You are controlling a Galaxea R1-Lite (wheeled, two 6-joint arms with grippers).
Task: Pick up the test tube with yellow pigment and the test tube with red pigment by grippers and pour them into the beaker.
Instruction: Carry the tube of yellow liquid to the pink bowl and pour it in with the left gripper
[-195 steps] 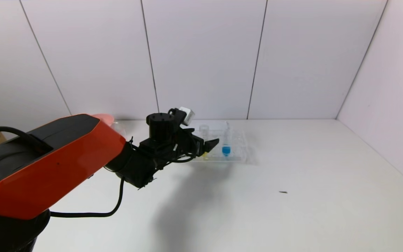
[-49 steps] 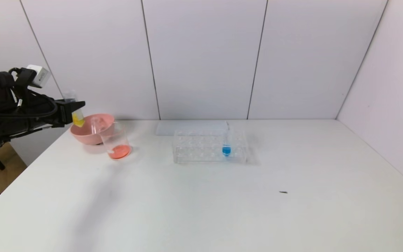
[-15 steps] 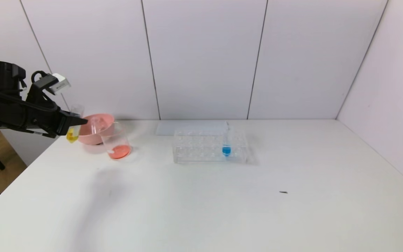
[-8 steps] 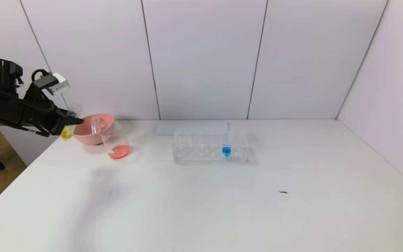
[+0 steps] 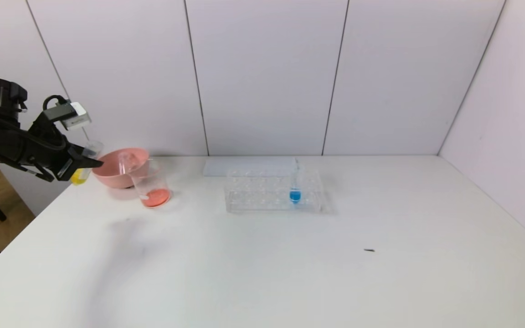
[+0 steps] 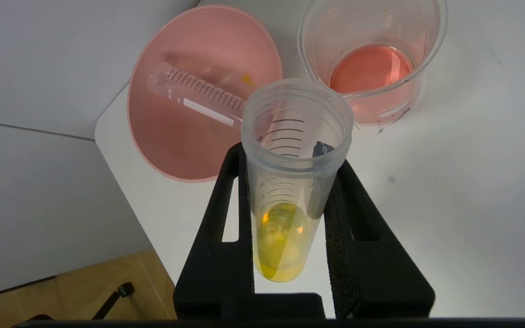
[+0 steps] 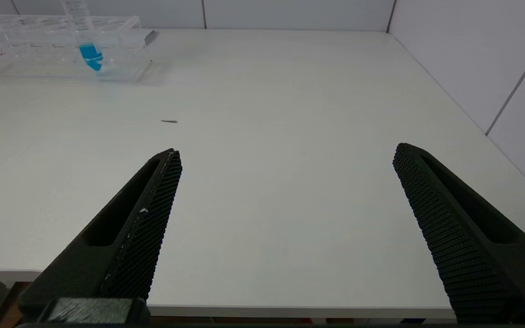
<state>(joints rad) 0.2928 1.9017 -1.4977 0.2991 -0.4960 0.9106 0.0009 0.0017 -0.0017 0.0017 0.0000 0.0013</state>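
Over at the far left edge of the white table (image 5: pixel 262 273), the left gripper (image 5: pixel 90 161) hangs in the air just left of the pink bowl (image 5: pixel 112 175), its black jaws clamped tight on the test tube with yellow pigment (image 5: pixel 81 171). That tube sits close to upright, open mouth up, and the wrist view shows the yellow liquid pooled in its rounded bottom (image 6: pixel 280 241) between the two fingers (image 6: pixel 226 218). Lying inside the pink bowl (image 6: pixel 171 136) is a second graduated tube (image 6: pixel 198 93), empty by the look of it and leaning across the bowl. Just beside the bowl, on its near right, stands the beaker (image 5: pixel 151 187) with a layer of red-orange liquid at the bottom (image 6: pixel 372 68). Further right, well apart from all that, the clear tube rack (image 5: pixel 271 191) holds one upright tube of blue liquid (image 5: pixel 295 193). The right gripper (image 7: pixel 285 191) is parked low at the near right of the table, jaws spread wide, gripping nothing.
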